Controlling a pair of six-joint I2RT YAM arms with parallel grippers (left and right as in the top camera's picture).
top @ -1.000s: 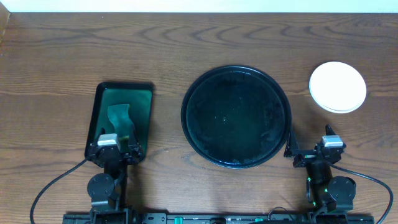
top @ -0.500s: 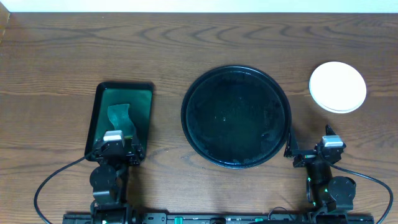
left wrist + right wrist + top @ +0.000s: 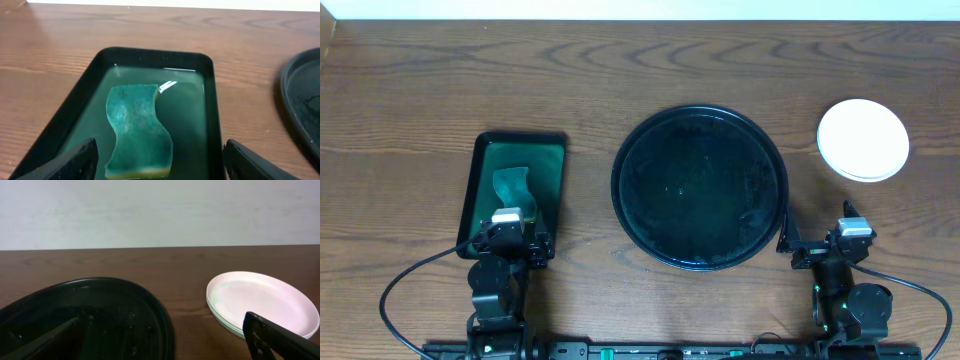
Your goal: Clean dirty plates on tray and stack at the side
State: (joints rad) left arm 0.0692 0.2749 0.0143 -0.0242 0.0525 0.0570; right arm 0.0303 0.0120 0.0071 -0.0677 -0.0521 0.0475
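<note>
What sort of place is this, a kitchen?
Probably a robot test bench staged for dishwashing, not a real kitchen: two robot arms at a wooden table, a sponge in a dark-green tray, stacked white plates beside a black tray.

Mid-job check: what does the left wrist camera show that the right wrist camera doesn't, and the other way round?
Left wrist only: the dark-green rectangular tray with a teal sponge lying in it. Right wrist only: the stacked pale plates, resting on the wooden table. Both: part of the round black tray, with no plates on the part in view, and the table around it.
</note>
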